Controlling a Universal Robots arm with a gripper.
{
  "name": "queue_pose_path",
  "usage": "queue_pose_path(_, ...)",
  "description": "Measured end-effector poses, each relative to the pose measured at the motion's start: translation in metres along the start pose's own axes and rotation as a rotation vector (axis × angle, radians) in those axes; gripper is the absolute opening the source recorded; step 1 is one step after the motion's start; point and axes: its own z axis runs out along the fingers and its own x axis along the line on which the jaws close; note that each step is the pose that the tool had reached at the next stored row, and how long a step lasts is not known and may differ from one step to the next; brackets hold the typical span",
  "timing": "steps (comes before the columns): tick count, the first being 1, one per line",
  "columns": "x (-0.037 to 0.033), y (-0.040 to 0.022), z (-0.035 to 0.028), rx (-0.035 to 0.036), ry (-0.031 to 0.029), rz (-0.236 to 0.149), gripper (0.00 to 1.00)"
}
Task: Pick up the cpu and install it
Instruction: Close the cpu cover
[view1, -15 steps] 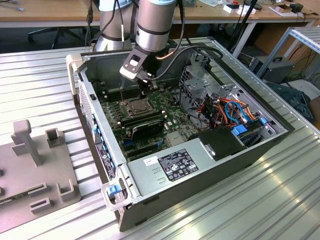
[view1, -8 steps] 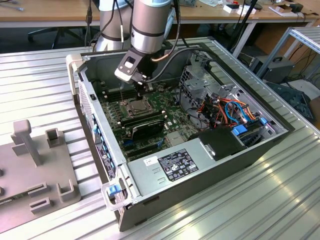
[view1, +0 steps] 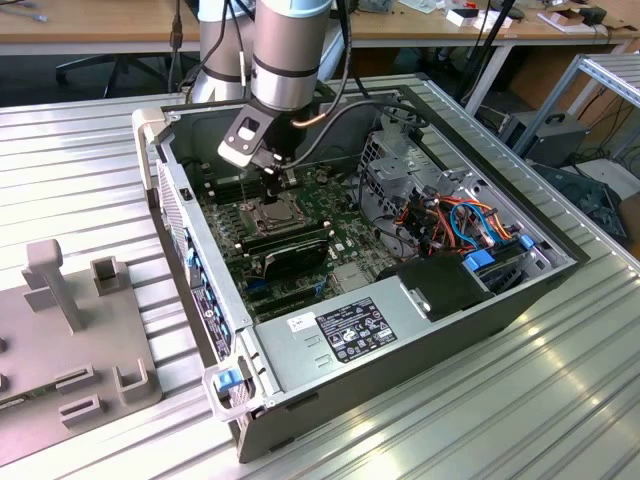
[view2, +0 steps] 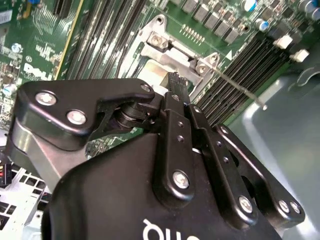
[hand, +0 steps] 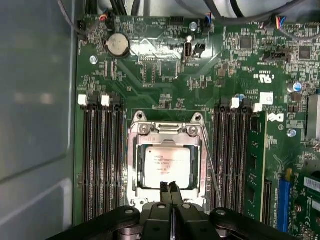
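Hand over the seated cpu, inside the open computer case.

In the first wrist view the cpu (hand: 167, 159) lies flat in the socket, silver top up, ringed by the metal socket frame (hand: 165, 128). The hand (hand: 169, 187) hangs over one edge of the chip with its fingers pressed together and nothing between them. Black memory slots (hand: 102, 160) flank the socket on either side on the green motherboard (hand: 150, 75). In the exterior view the computer case (view1: 420, 330) lies open on the ribbed metal worktop (view1: 520, 410).

Black, screw-studded end effector (hand: 169, 186); silver-grey arm (view1: 287, 60)
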Motion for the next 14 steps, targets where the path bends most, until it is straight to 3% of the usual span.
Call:
queue_pose_path(4,0.0003,-0.0085,0.0070,0.0012,-0.0005,0.000,0.11)
queue_pose_path(7,0.0003,-0.0102,0.0111,0.0022,-0.0005,0.000,0.11)
queue_pose_path(14,0.0005,-0.0106,0.0135,0.0021,0.0000,0.000,0.11)
